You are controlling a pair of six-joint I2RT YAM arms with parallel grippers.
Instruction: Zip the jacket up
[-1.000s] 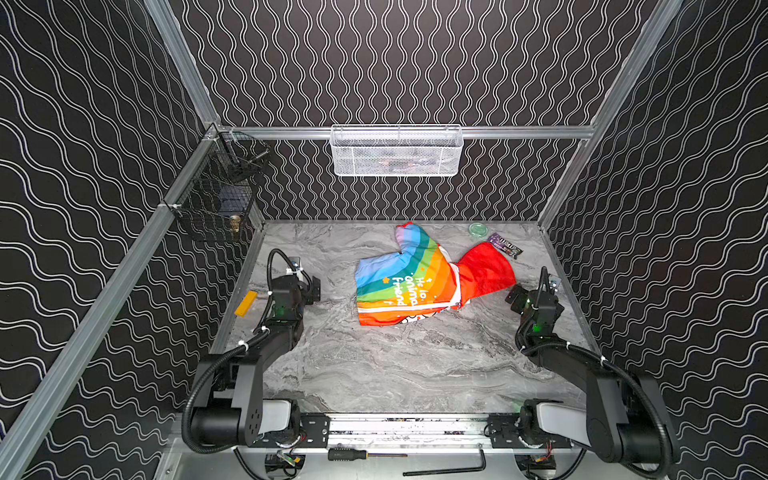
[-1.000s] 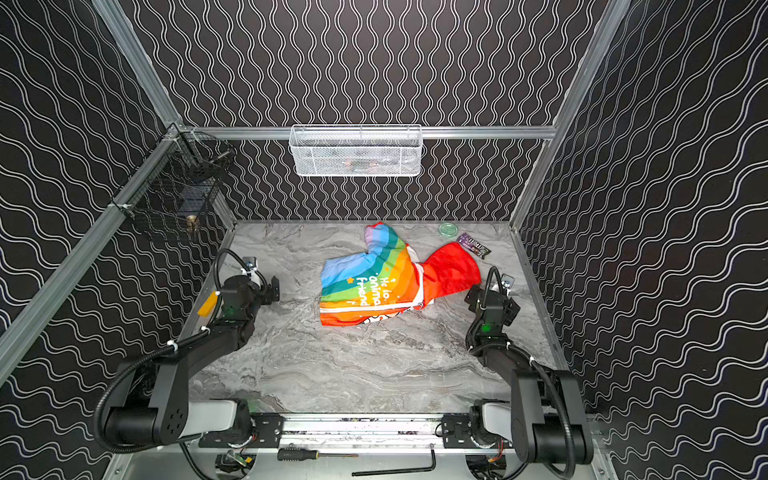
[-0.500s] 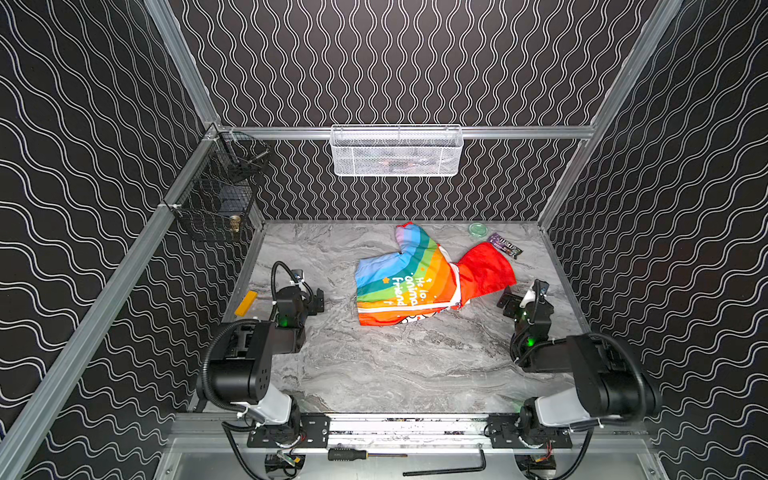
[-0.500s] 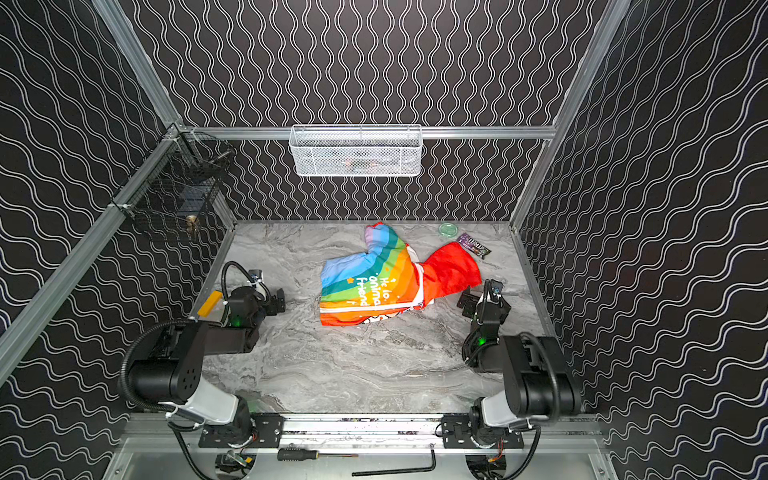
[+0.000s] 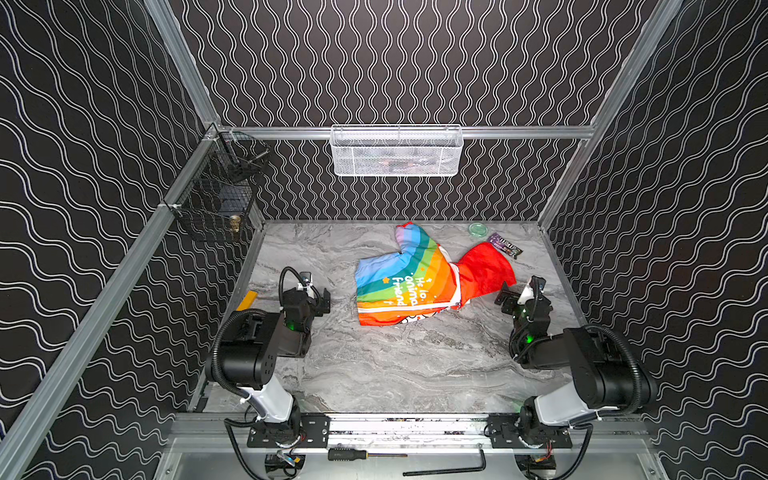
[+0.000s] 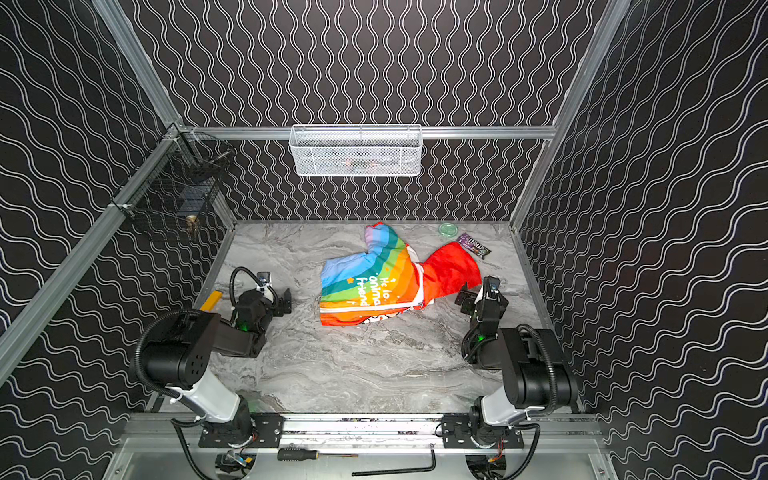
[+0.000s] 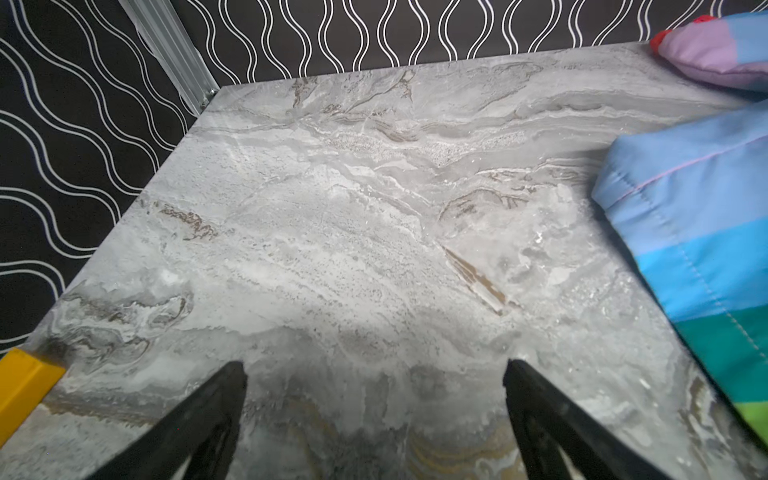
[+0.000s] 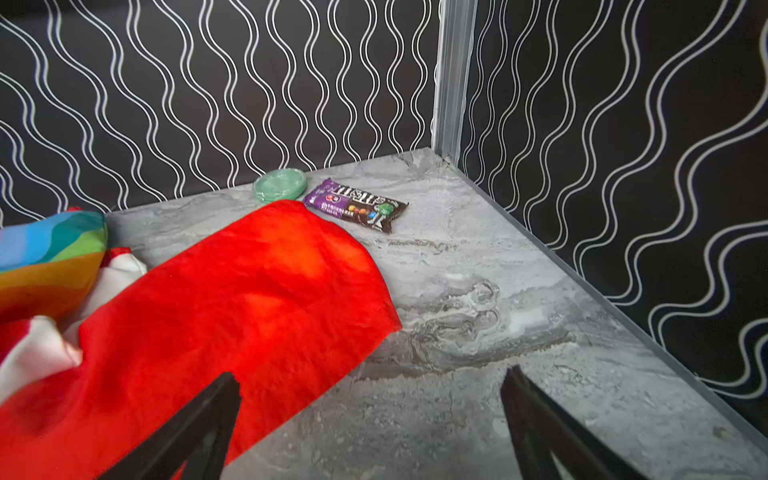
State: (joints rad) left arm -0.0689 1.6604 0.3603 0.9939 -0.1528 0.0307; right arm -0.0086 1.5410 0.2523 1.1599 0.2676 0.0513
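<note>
Black walls w/ white wavy lines are boxing in a grey marble-look table point(image 5: 374, 374). It's hard and smooth, prob. slippery under cloth.

The jacket point(image 5: 403, 282) is lying rumpled back-right of ctr, rainbow stripes and white lettering facing up. Its red hood point(image 5: 484, 270) is trailing toward the right arm's side. A striped lobe w/ a red tip point(image 5: 409, 239), prob. a sleeve, is pointing at the back wall.

Handling, as a judgement: it's looking thin, light and limp, so it'll be sliding and bunching rather than resisting. One gripper should be pinning the hem while the other's pulling. A white strip point(image 5: 415, 309) is running along the near edge, prob. the zip line. The slider itself is too small to make out.

The left gripper point(image 5: 321, 301) is hovering low over bare table, near the jacket's blue edge but apart from it. Its jaws are standing wide apart w/ nothing between. The right gripper point(image 5: 503, 298) is sitting just beside the hood's edge, jaws likewise spread and empty. In the right wrist view one finger point(image 8: 199, 424) is overlapping the red cloth, but I can't tell if it's touching.

Small stuff:
- A crinkly purple candy packet point(image 5: 505, 245) and a round pale-green lid point(image 5: 478, 229) are lying near the hood, at the back.
- A yellow block point(image 5: 247, 300) is lying at the table's left edge.
</note>
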